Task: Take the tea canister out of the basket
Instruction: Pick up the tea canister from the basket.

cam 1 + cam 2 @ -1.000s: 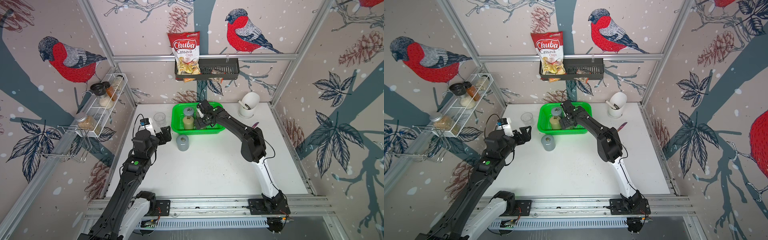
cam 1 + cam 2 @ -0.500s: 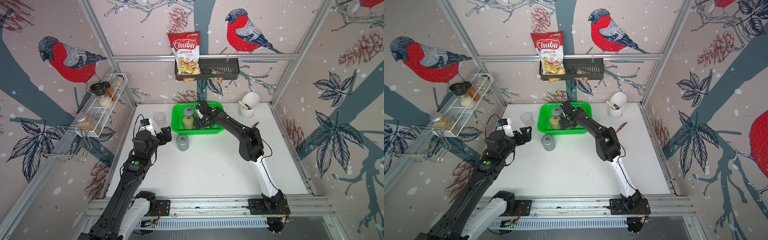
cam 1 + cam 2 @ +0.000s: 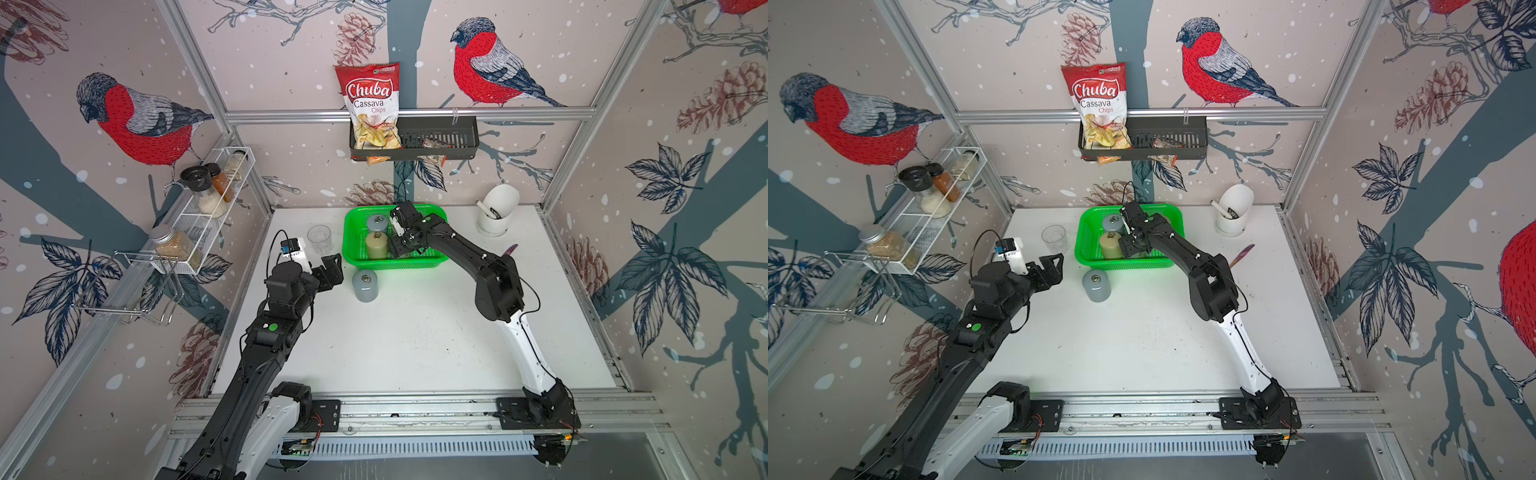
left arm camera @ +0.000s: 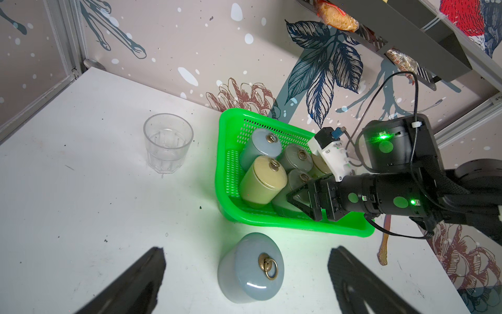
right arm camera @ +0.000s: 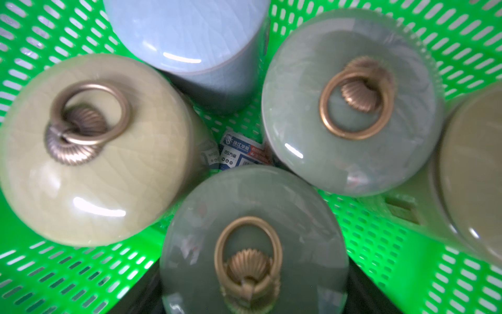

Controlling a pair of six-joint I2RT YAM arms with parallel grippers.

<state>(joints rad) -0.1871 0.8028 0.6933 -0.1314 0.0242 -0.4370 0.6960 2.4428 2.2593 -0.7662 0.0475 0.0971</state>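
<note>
**Bimanual cell; clock directions are taken in the top views.**

Left to right: the left claw (image 3: 332, 270) hangs released, jaws wide, over the counter (image 3: 415, 340). It is at 10 o'clock of a blue-grey canister (image 3: 365, 285) that already stands outside the basket. A glass tumbler (image 3: 319, 238) stands at this claw's 11 o'clock. The basket (image 3: 415, 262) lies toward the counter's 12 o'clock edge. Inside it, a yellow canister (image 3: 376, 246) stands just beside the right claw (image 3: 397, 246), at its 9 o'clock. A second blue-grey canister (image 3: 377, 224) stands at the claw's 10 o'clock.

**Change.** Within the last second the right claw has gone from spread jaws to clenched, with little travel of the arm. It now grasps the grey-green tea canister (image 5: 252, 239), whose ringed lid shows between the dark jaws in the right wrist view. In the top views the claw hides it.

**Reading.** The grasp looks complete and the lift not yet begun. The canister appears level with its neighbours on the basket floor, in the half of the basket toward 6 o'clock. A twin grey-green canister (image 5: 353, 108) and an olive one (image 5: 472, 168) crowd it closely, so a straight vertical withdrawal seems advisable.
</note>
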